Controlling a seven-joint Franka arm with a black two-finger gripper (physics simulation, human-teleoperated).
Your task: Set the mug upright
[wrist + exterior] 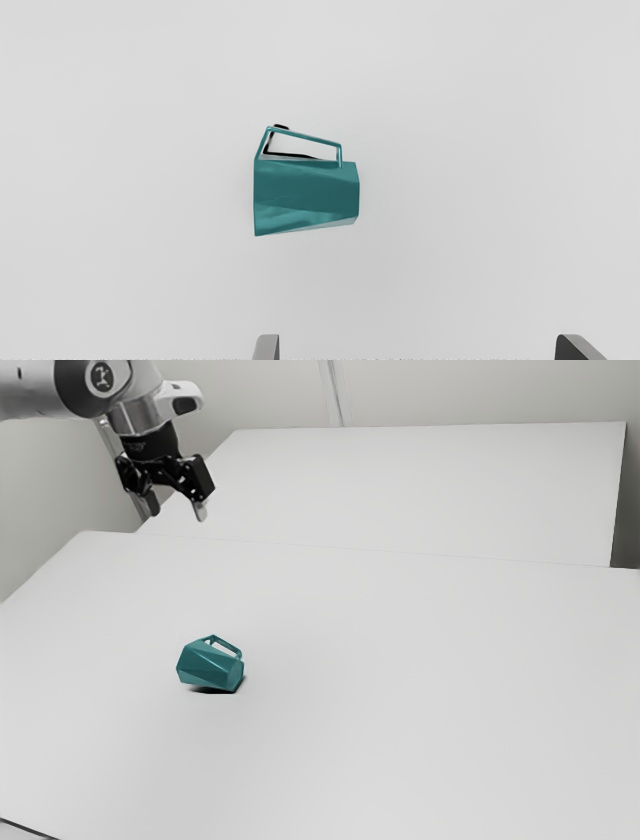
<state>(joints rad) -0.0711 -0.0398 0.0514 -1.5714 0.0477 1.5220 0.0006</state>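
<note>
Exterior view: my gripper (pixel 177 515) hangs high, spread open; the mug (pixel 209 666) lies sideways on the counter (pixel 400 700) — I should clamp its body squarely, clear of the handle (pixel 305 136), then rotate it base-down.

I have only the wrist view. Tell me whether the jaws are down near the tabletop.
Observer: They aren't: in the exterior view the jaws hang apart, well above the table.
Operator: Understood. I see the mug on its side. Now tell me where the arm comes in.
Observer: The arm enters from the exterior view's upper left.
Operator: Good. Report what is past the table.
Observer: A broad white surface shows beyond its far edge.
</note>
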